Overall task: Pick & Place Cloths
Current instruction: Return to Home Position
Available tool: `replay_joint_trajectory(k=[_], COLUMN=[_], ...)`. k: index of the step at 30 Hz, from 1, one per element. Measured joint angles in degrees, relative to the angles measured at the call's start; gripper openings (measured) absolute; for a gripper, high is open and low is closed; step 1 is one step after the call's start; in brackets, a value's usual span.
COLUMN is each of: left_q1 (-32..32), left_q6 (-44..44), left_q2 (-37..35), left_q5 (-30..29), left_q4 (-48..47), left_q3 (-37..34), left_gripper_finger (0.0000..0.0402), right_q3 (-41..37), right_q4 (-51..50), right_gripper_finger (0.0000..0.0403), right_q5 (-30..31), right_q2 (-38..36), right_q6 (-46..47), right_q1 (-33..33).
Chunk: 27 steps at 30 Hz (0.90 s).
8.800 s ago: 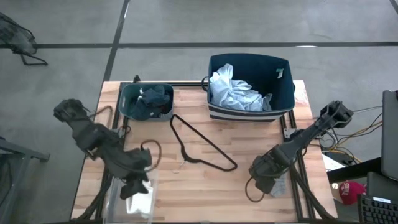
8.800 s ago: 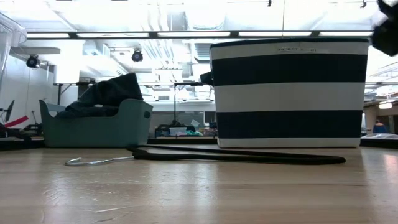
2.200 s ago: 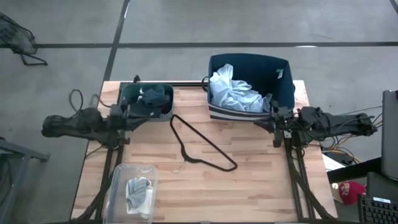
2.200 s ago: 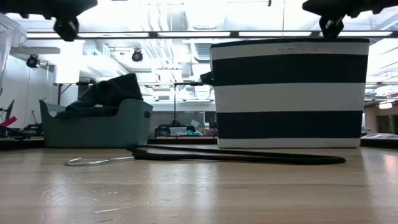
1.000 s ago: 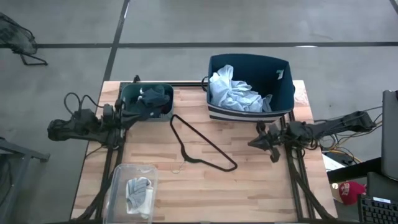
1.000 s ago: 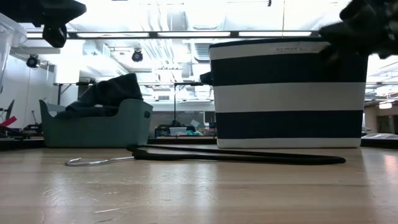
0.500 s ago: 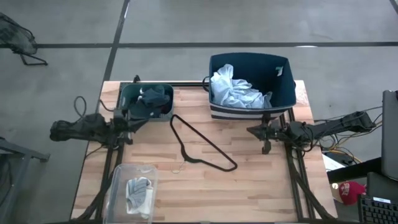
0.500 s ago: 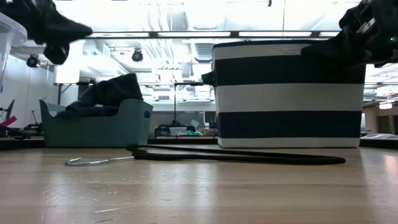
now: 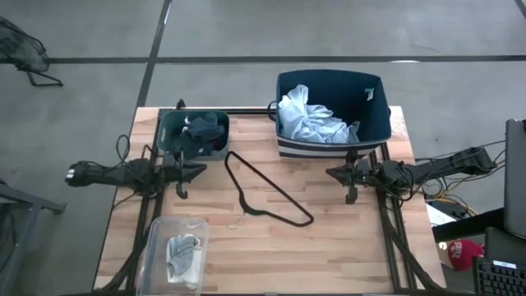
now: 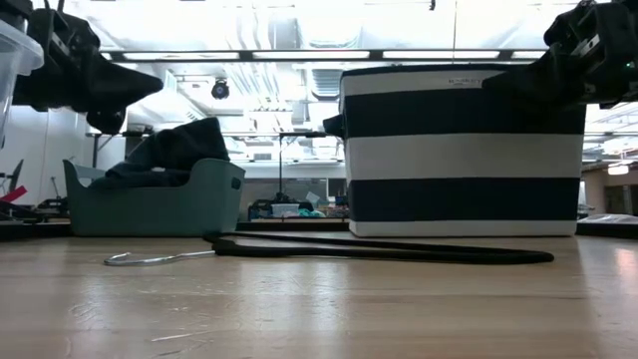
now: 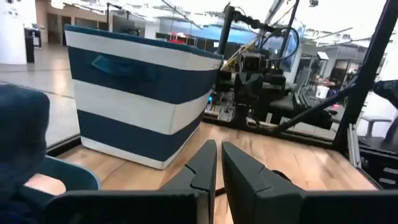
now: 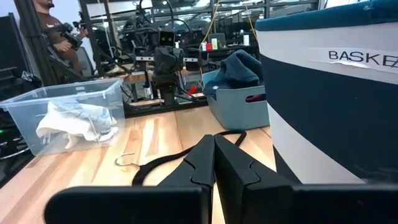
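Observation:
Dark cloths (image 9: 201,131) lie heaped in the teal bin (image 9: 168,140) at the far left. A pale blue cloth (image 9: 311,122) lies in the left part of the navy-and-white striped basket (image 9: 374,123). White and grey socks (image 9: 182,251) rest in a clear tub (image 9: 160,247) near the front left. My left gripper (image 9: 191,170) hovers level just in front of the teal bin, shut, nothing between its fingers (image 11: 205,165). My right gripper (image 9: 339,173) hovers level in front of the basket's near right corner, shut and holding nothing (image 12: 214,142).
A thin black wire hanger (image 9: 267,193) lies flat on the wooden table between the two grippers, its hook (image 10: 130,259) toward the near side. Open tabletop stretches along the near edge, right of the clear tub. A person stands in the room beyond (image 12: 53,28).
My left gripper has come down and moved toward the table's far side, from above the clear tub to the teal bin, the arm stretching out level. My right gripper rose and moved toward the far edge. Both have closed.

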Motion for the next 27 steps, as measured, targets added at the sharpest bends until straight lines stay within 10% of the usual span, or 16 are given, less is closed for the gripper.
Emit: replay_joint_trajectory(k=[27], left_q1=[0.0], left_q6=[-0.6], left_q2=[0.0], left_q5=[-0.1], left_q4=[-0.4], left_q3=[-0.2], left_gripper_finger=[0.003], right_q3=[0.0], right_q4=[0.0], right_gripper_finger=[0.0009], right_q5=[-0.1], right_q2=[0.0], right_q6=[-0.2], right_q1=[0.0])
